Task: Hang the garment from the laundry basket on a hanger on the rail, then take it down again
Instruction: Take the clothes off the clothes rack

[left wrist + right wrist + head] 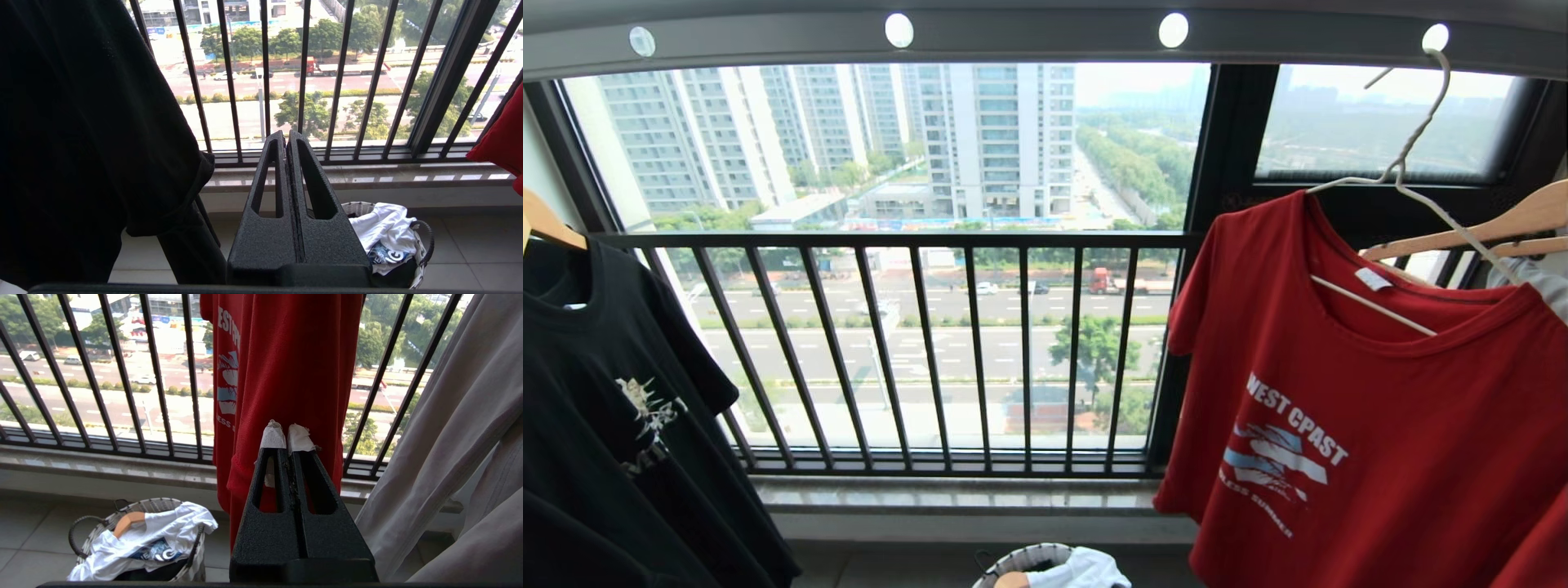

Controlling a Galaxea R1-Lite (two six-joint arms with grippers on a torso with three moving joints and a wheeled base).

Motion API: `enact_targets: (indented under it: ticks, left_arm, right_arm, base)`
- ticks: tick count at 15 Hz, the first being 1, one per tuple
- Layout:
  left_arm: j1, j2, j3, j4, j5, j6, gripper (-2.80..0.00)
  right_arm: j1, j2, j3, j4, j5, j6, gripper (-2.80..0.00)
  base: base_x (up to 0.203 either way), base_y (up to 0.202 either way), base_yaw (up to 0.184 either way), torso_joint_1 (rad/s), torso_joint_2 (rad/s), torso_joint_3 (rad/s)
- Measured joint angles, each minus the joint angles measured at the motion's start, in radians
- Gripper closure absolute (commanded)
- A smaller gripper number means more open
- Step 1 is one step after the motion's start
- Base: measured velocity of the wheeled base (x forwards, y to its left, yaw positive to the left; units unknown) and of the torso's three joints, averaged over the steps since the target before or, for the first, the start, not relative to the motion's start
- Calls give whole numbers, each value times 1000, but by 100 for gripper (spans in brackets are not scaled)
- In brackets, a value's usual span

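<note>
The red garment [1364, 425] with white WEST COAST lettering hangs on the thin off-white wire hanger [1413, 155], whose hook sits in a hole of the grey rail [1029, 37] at the upper right. The laundry basket [1021, 563] stands on the floor below, holding a white shirt. Neither arm shows in the head view. My left gripper [285, 136] is shut and empty, low, facing the railing with the basket [421, 241] beside it. My right gripper [286, 430] is shut with nothing in it, its taped tips just before the red garment's [286, 367] lower part.
A black printed T-shirt [613, 408] hangs at the left on a wooden hanger. More wooden hangers [1486, 224] and a pale garment [457, 428] hang at the far right. A black railing of vertical bars [931, 351] and a stone sill [956, 494] close off the window ahead.
</note>
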Motion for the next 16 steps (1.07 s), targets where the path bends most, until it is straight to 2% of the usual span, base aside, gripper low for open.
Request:
enact_targets:
  ticks: [16]
  left_arm:
    - [0, -1, 0, 0, 1, 0, 0]
  right_arm:
    - [0, 0, 0, 0, 0, 0, 0]
  base:
    - [0, 0, 0, 0, 0, 0]
